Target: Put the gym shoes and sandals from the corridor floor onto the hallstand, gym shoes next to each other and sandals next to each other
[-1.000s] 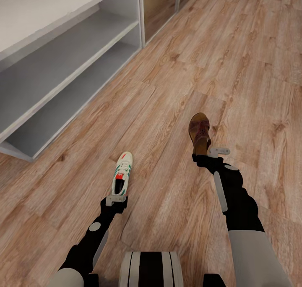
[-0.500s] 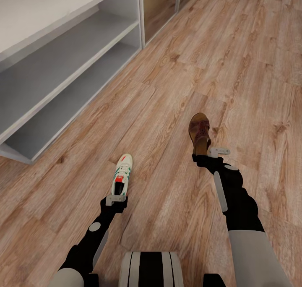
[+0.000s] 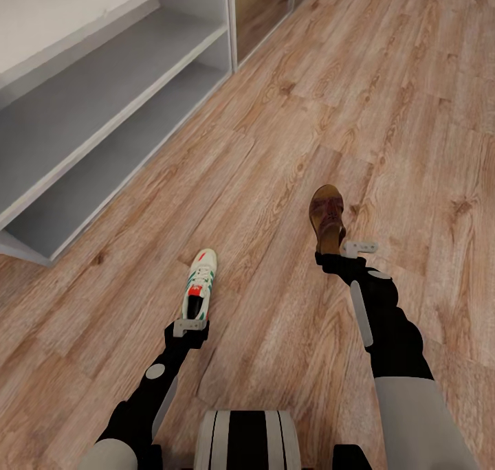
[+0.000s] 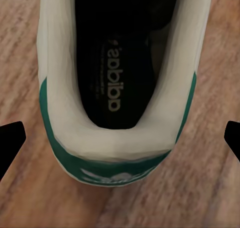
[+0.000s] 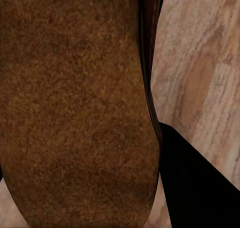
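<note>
- Nearest, the left gripper (image 3: 190,327) has its fingers open on either side of the heel of a white gym shoe (image 3: 199,284), toe pointing away.
- Farther right, the right gripper (image 3: 342,251) clasps the heel of a brown sandal (image 3: 326,212).
- Beyond, at left, the pale hallstand (image 3: 103,130) stands on the corridor floor (image 3: 385,113).

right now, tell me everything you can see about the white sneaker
The white sneaker is a low gym shoe with green side stripes, a green heel tab, a red-orange tongue patch and white laces. Its dark insole carries pale lettering in the left wrist view. It looks like smooth leather. It sits upright, toe pointing away from the robot, over the wood floor. The left gripper is at its heel, one of its fingers on each side.
</note>
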Robot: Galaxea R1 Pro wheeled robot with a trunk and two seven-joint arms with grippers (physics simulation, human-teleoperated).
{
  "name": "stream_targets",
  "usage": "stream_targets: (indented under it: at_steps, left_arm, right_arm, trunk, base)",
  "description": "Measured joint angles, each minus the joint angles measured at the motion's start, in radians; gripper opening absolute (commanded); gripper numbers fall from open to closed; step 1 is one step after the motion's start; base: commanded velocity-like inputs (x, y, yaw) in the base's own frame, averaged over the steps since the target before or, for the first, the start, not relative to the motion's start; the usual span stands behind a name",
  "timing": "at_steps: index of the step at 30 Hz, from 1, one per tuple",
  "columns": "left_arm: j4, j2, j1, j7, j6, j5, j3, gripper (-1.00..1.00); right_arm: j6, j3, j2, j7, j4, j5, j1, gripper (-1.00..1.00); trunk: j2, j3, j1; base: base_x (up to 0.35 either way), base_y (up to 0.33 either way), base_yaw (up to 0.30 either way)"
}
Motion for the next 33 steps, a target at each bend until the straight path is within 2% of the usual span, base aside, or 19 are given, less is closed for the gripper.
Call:
stream_targets:
  at_steps: [12,13,33]
  left_arm:
    - [0.000,0.000,0.000,0.000,0.000,0.000,0.000,1.00]
    - [0.000,0.000,0.000,0.000,0.000,0.000,0.000,-1.00]
    - [-0.002,0.000,0.000,0.001,0.000,0.002,0.000,-1.00]
  right_arm:
    - [0.000,-0.016,0.000,0.000,0.000,0.000,0.000,-1.00]
    - [0.000,-0.016,0.000,0.000,0.000,0.000,0.000,-1.00]
    - [0.000,-0.017,0.000,0.000,0.000,0.000,0.000,-1.00]
  trunk:
    - [0.000,-0.001,0.000]
    - [0.000,-0.001,0.000]
    - [0.000,-0.001,0.000]
  base:
    - [0.064,0.000,0.000]
    - [0.007,0.000,0.000]
    - [0.000,0.000,0.000]
